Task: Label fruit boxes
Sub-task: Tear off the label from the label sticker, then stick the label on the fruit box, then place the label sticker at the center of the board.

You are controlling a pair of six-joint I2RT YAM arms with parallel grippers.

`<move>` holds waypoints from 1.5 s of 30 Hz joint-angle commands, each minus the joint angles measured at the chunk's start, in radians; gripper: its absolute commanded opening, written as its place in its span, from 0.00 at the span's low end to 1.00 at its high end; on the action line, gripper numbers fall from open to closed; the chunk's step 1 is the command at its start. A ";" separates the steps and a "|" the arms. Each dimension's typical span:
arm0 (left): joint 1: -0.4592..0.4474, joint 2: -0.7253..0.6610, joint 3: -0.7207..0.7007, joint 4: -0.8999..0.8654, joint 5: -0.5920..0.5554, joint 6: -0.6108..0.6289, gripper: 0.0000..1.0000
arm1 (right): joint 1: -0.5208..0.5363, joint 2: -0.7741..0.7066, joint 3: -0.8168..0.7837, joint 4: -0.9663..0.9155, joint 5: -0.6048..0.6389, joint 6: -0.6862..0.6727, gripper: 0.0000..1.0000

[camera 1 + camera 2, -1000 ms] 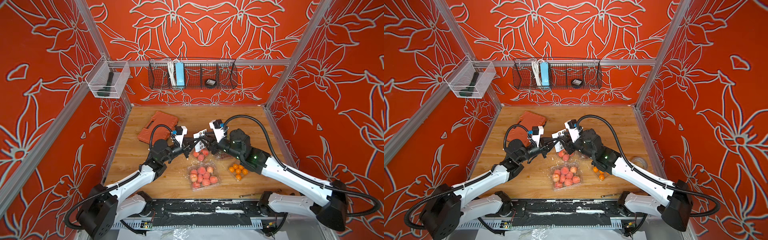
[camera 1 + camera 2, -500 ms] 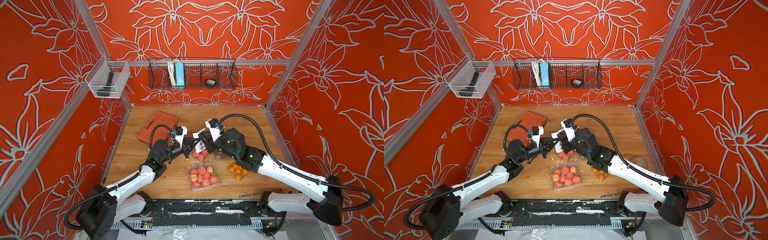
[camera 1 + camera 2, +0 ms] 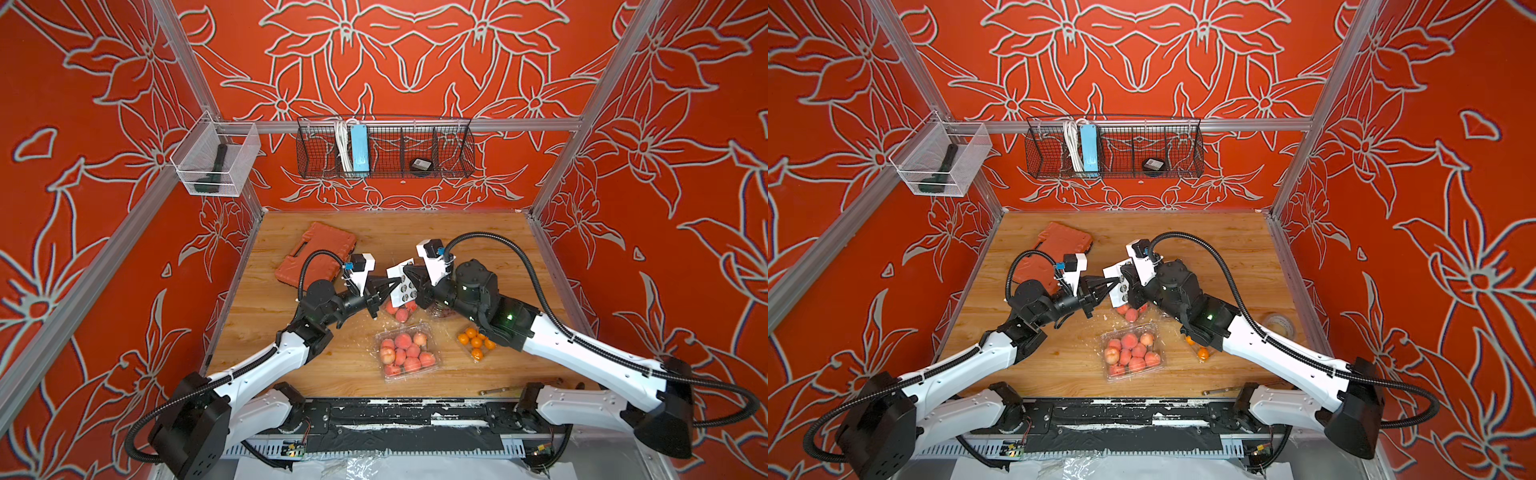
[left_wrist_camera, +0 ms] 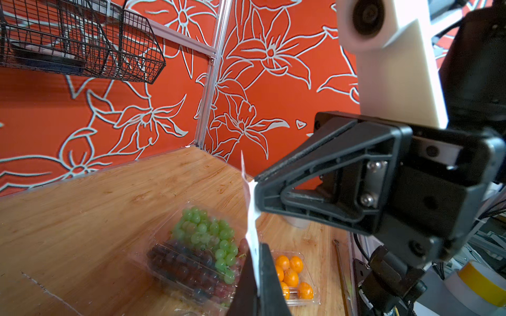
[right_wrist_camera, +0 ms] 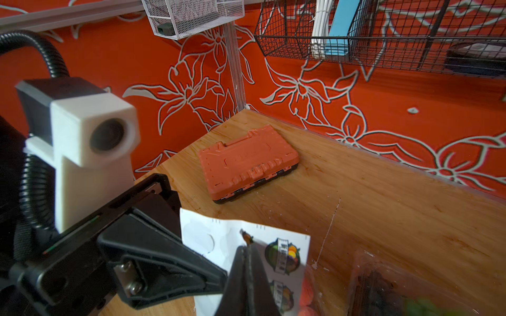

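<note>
Both arms reach inward — left hand (image 3: 389, 287) and right hand (image 3: 409, 276) nearly tip to tip, pinched closed.

Nothing legible anywhere. On the white sticker sheet (image 5: 219, 238), the round stickers (image 5: 283, 255) each carry a white band of print too small to make out. The orange tool case (image 5: 246, 161), at ten o'clock on the table, bears only a blurred raised mark.

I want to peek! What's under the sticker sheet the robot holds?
Below the sheet lies a peach box. The sheet covers part of it, so not all its peaches show.
</note>
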 commanded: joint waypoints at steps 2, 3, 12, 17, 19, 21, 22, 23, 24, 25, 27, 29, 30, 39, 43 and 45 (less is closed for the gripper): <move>-0.004 -0.023 -0.003 0.010 -0.012 0.004 0.00 | 0.000 -0.044 -0.023 -0.016 0.028 -0.016 0.00; -0.004 -0.025 -0.004 0.009 -0.012 0.002 0.00 | 0.000 -0.050 -0.026 -0.018 0.020 -0.018 0.00; -0.004 -0.039 0.013 -0.065 -0.104 -0.003 0.00 | 0.000 -0.103 -0.051 -0.050 0.003 -0.013 0.00; 0.068 -0.005 0.048 -0.313 -0.178 -0.114 0.00 | -0.017 -0.072 -0.027 -0.159 0.040 -0.026 0.00; 0.094 0.013 0.019 -0.350 -0.168 -0.147 0.00 | -0.038 -0.031 -0.012 -0.198 0.039 -0.020 0.00; 0.094 0.021 0.006 -0.446 -0.280 -0.149 0.00 | -0.059 0.030 0.011 -0.240 0.003 -0.013 0.00; 0.094 0.020 -0.009 -0.474 -0.332 -0.150 0.00 | -0.064 0.065 0.025 -0.261 -0.015 -0.008 0.00; 0.094 0.021 -0.022 -0.523 -0.399 -0.155 0.00 | -0.067 0.115 0.049 -0.290 -0.034 -0.005 0.00; 0.094 0.028 -0.029 -0.576 -0.472 -0.162 0.00 | -0.067 0.170 0.069 -0.320 -0.047 -0.003 0.00; 0.094 0.039 -0.044 -0.597 -0.515 -0.176 0.00 | -0.067 0.219 0.087 -0.344 -0.051 0.002 0.00; 0.096 0.074 -0.075 -0.617 -0.591 -0.211 0.00 | -0.067 0.322 0.131 -0.396 -0.050 0.010 0.00; 0.096 0.110 -0.083 -0.634 -0.580 -0.222 0.00 | -0.066 0.383 0.150 -0.415 -0.065 0.013 0.00; 0.096 0.125 -0.087 -0.634 -0.575 -0.226 0.00 | -0.066 0.405 0.156 -0.423 -0.053 0.020 0.00; 0.099 0.178 -0.097 -0.651 -0.675 -0.245 0.07 | -0.065 0.516 0.190 -0.451 -0.015 0.033 0.00; 0.099 0.191 -0.089 -0.665 -0.715 -0.252 0.19 | -0.066 0.564 0.203 -0.435 -0.025 0.038 0.00; 0.099 0.197 -0.086 -0.668 -0.714 -0.252 0.23 | -0.065 0.595 0.223 -0.445 -0.032 0.036 0.00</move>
